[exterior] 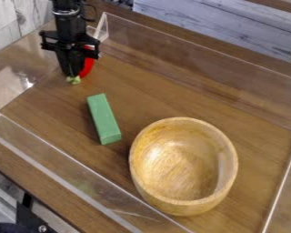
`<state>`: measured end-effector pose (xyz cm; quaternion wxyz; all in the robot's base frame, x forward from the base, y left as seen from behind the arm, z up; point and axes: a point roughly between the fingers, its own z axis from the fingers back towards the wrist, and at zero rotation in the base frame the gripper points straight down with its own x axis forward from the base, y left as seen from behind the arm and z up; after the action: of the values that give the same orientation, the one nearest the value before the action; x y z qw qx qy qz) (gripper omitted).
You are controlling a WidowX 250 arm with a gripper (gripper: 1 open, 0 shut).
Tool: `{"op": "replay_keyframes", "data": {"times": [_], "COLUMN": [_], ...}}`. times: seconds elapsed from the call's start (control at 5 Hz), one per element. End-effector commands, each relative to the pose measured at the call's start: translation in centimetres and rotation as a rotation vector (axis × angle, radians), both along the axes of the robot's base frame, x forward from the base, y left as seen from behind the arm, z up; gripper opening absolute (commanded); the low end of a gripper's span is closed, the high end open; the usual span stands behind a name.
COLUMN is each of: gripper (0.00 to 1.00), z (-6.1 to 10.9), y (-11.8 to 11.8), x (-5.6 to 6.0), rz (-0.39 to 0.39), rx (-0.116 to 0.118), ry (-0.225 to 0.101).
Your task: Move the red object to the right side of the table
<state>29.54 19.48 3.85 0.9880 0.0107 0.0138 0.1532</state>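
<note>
Gripper [74, 67] fingers stand in the upper left of the frame, pointing straight down at the table [221, 86], close together in front of the red object [79, 66]. Red shows only beside the black fingers, on their right, and a bit of green stem end pokes out just below them, close to the wood. Whether the jaws have a grip on the toy firm enough to carry it cannot be told from this view.

The red object sits at the far left of the tabletop, near the clear acrylic wall [21, 86] on that side. A green rectangular block [105, 118] lies below and to the right of it, well apart, and a wooden bowl [184, 164] fills the lower right of the frame.

As a small rounded toy fruit, the red object is probably light and stiff, likely hard plastic or wood with a smooth skin. That makes it easy to lift but prone to squirting out sideways if pinched off-centre. The best hold is across its widest middle, with the fingers on opposite sides of the round body, not on the stem end, which is too small to hold securely. Fragility seems no concern; slipping is the main risk on the way across the table, past the block and bowl.
</note>
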Motion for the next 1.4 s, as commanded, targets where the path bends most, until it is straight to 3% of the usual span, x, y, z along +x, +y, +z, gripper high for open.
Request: {"op": "replay_keyframes", "data": {"times": [0.0, 0.2, 0.4, 0.6, 0.8, 1.0, 1.2], "gripper": [1.00, 0.00, 0.00, 1.00, 0.00, 0.00, 0.00], "z": [0.9, 1.5, 2.1, 2.8, 2.6, 2.6, 4.4], "y": [0.6, 1.0, 1.4, 1.5, 1.3, 0.8, -0.7], "x": [0.8, 0.6, 0.5, 0.4, 0.3, 0.0, -0.1], "rz": [-0.005, -0.030, -0.054, -0.073, -0.101, -0.077, -0.056], "rx": [0.016, 0.008, 0.005, -0.014, -0.013, -0.009, 0.003], "ry": [-0.047, -0.052, -0.057, -0.065, -0.064, -0.069, -0.102]}}
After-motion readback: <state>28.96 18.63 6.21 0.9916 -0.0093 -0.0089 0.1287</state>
